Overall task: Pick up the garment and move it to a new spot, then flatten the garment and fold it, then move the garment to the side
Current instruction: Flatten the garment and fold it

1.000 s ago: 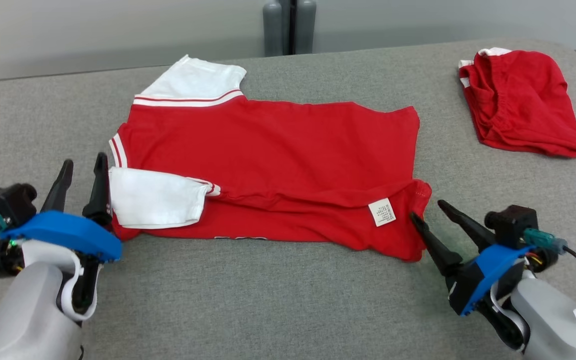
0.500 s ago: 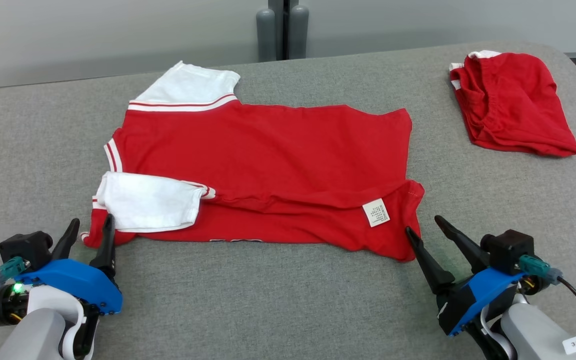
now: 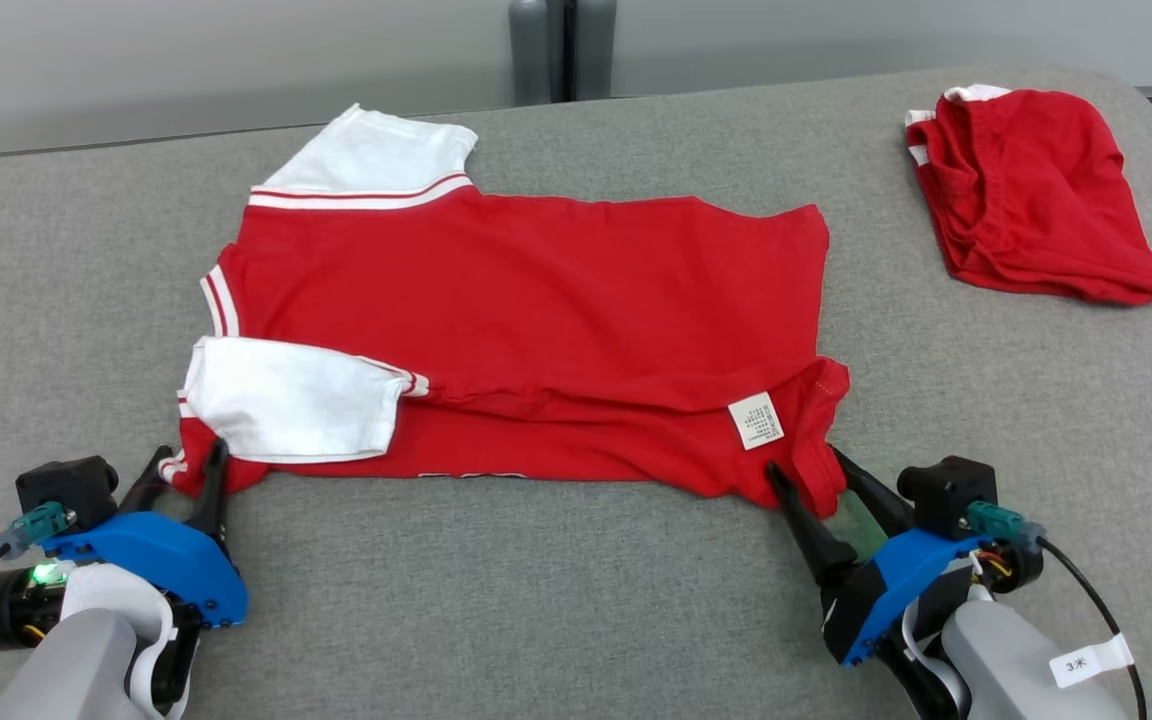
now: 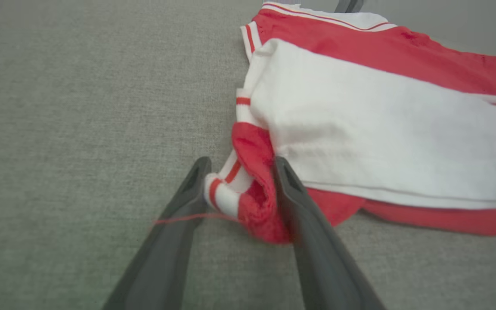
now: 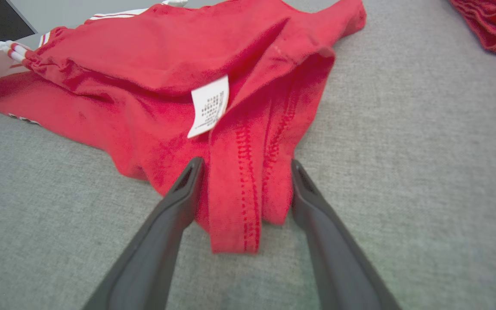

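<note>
Left pincer (image 3: pixel 191 455) sits at the near left corner of the red shirt (image 3: pixel 536 300), which lies spread flat across the middle of the grey counter (image 3: pixel 536 600). Its fingers are parted, with the bunched corner and its striped trim between them. The left wrist view (image 4: pixel 241 172) shows that cloth touching both fingers, not squeezed, with the folded white sleeve (image 4: pixel 381 129) just beyond.

At the shirt's near right corner, the right pincer (image 3: pixel 804 462) also stands wide apart, one finger on either side of the hem. It has hold of nothing. A white label (image 3: pixel 756 420) lies just beyond its tips. A second red garment (image 3: pixel 1036 190) rests well apart at the far right.

A second ago the left pincer stood higher, beside the white sleeve, and the right pincer's tips were just short of the hem; both now straddle their corners.

The left wrist view picks out a loose red thread (image 4: pixel 179 218) crossing the gap. From the right wrist (image 5: pixel 246 172), the hem's stitching (image 5: pixel 243 172) is plain to see.
</note>
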`<state>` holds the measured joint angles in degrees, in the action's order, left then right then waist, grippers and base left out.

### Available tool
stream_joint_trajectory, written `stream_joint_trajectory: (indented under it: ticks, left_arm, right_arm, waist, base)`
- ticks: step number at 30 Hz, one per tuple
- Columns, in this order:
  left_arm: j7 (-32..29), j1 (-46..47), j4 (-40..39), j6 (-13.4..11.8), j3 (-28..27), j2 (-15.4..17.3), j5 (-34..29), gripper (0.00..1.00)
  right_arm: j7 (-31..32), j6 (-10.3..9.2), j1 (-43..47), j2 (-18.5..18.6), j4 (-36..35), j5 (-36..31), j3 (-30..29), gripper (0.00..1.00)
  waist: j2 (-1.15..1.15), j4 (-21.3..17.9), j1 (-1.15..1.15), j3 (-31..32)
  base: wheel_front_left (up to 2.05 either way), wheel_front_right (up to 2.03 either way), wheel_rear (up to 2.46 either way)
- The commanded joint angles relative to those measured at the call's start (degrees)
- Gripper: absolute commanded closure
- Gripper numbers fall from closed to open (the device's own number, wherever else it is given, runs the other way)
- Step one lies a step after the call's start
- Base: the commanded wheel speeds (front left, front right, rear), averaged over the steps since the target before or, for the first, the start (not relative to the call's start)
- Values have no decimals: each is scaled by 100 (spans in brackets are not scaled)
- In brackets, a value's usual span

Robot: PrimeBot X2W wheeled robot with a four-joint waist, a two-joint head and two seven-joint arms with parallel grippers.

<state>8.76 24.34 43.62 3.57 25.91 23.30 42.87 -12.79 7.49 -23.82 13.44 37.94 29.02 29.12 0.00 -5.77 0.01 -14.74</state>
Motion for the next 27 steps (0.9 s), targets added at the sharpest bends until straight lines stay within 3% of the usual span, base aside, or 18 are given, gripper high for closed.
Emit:
stream_joint_trajectory:
  ticks: [1, 8, 14, 22, 26, 27]
  left_arm:
    - [41, 60, 75, 39, -16, -31, 45, 100]
    - [281, -87, 162, 194, -59, -196, 242, 100]
    - [459, -660, -252, 238, -111, -305, 424, 100]
    - [548, -1931, -1229, -168, -221, -279, 551, 100]
    - [495, -2321, -1604, -387, -153, -310, 543, 98]
    - [496, -2372, -1697, -451, -118, -304, 482, 20]
  right_arm:
    - [-67, 1, -103, -10, 78, 20, -33, 100]
    - [-209, 1, 116, 89, 196, 248, -245, 100]
    - [-236, 1, 803, 340, -225, 446, -439, 100]
    - [183, 0, 1939, 713, -1167, 535, -837, 100]
    - [524, 1, 2334, 647, -1499, 541, -1088, 100]
    - [572, 1, 2371, 608, -1564, 494, -1147, 52]
  waist:
    - [0, 30, -1, 14]
    - [0, 205, -1, 321]
    - [0, 378, -1, 756]
    - [0, 479, -1, 986]
    - [0, 522, -1, 996]
    - [0, 528, -1, 1003]
  base:
    - [0, 0, 0]
    - [0, 0, 0]
    - [0, 0, 0]
    - [0, 0, 0]
    - [0, 0, 0]
    - [0, 0, 0]
